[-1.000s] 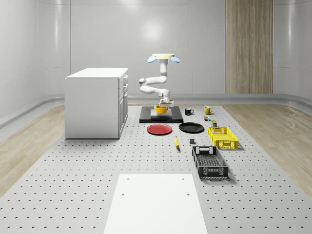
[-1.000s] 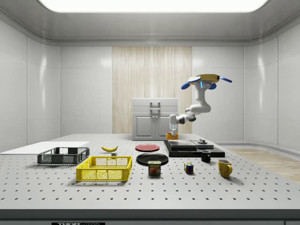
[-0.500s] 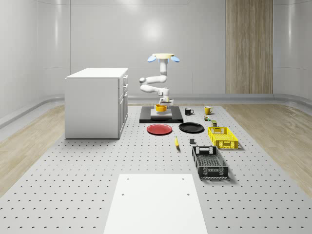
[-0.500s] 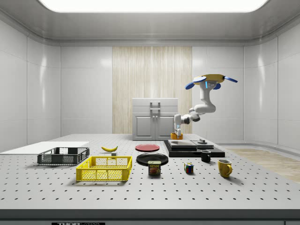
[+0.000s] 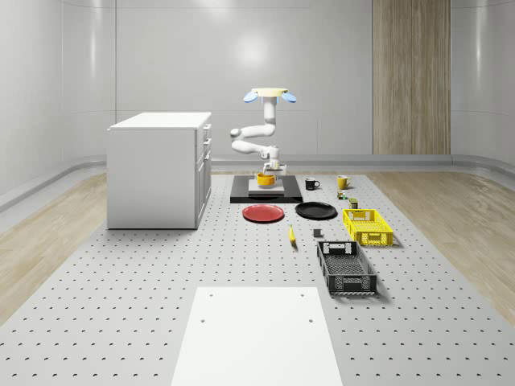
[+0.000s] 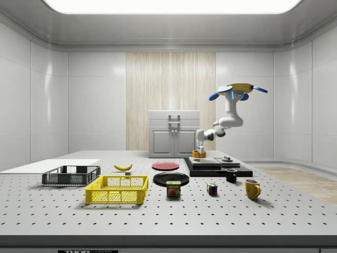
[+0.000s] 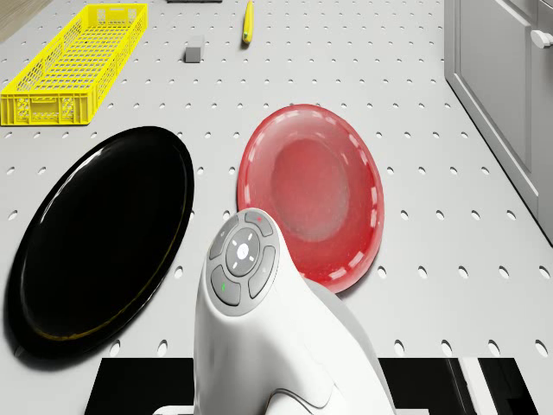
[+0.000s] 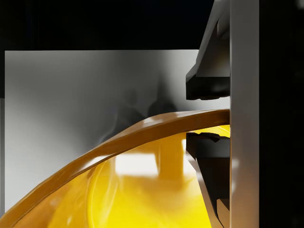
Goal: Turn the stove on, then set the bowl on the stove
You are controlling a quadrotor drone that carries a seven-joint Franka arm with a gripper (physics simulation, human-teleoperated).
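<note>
Bowl, orange-yellow, located on the pale plate of the stove, a flat black unit on the perforated table; in the side view the bowl stands at the stove's end nearer that view's left. Gripper: in the wrist view its two dark fingertips sit one on the outside and one on the inside of the bowl's rim, open around it. In the whole-scene view the gripper is directly above the bowl, with the white arm folded back up to the drone. Drone: hovers in the air above the stove's far side, blue rotors showing to either side of its body; in the side view the drone is above the stove's right-hand part. Other items on the table, whole-scene view: red plate and black plate side by side just in front of the stove; yellow crate and black crate towards the view's right; banana between the plates and the black crate; black mug and yellow mug right of the stove. White cabinet stands left of the stove. A white sheet lies on the table's near end.
</note>
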